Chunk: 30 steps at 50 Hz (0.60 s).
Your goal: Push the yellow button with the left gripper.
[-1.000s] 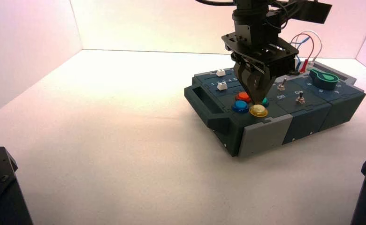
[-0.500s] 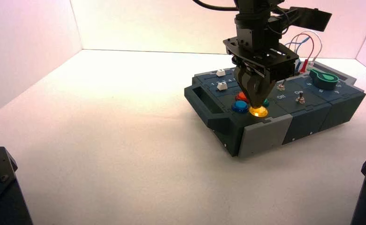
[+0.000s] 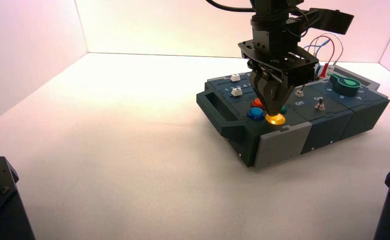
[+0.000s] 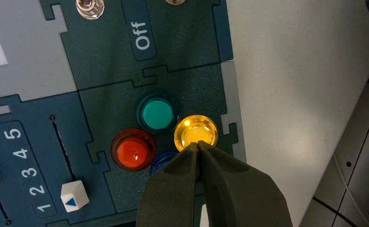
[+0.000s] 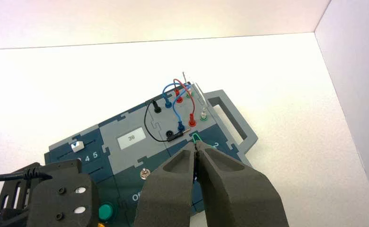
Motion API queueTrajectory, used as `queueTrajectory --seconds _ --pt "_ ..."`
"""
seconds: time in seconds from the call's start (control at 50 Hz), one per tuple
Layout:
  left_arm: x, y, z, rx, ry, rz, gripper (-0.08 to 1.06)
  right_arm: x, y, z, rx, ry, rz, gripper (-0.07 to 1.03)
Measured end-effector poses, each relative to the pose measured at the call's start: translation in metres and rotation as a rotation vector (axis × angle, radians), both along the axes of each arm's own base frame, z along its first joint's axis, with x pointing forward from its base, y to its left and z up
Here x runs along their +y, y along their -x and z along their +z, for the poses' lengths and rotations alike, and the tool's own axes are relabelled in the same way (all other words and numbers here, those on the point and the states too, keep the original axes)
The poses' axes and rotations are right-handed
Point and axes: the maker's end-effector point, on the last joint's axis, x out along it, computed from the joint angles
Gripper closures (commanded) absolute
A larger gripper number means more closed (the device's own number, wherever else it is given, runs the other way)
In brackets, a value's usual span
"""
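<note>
- Yellow button (image 4: pixel 196 131): lit amber, in the cluster of four on the box's near side, beside the teal-green button (image 4: pixel 157 114) and blue button (image 3: pixel 256 113).
- Left claw (image 4: pixel 197 145): closed, its fingertips at the yellow button's edge and seemingly touching it.
- Orange-red button (image 4: pixel 133 151): across the cluster from the yellow one.
- Right claw (image 5: pixel 196 144): closed, idle, above the box (image 3: pixel 283 145).
- Box: resting on the worktop (image 3: pixel 133 150).
</note>
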Motion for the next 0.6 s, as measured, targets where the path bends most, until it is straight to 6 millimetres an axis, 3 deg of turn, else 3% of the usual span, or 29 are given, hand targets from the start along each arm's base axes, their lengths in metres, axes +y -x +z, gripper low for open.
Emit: queueTrajectory --seconds 0.26,0.6 --pt "-0.006 -0.004 0.005 -0.017 0.027 0.003 1.01 0.0 0.0 0.001 -0.005 0.0 0.0 0.99" --pt "-0.025 -0.014 0.047 -0.065 0.128 0.034 1.01 0.001 0.0 0.001 -0.008 -0.008 0.002 0.99"
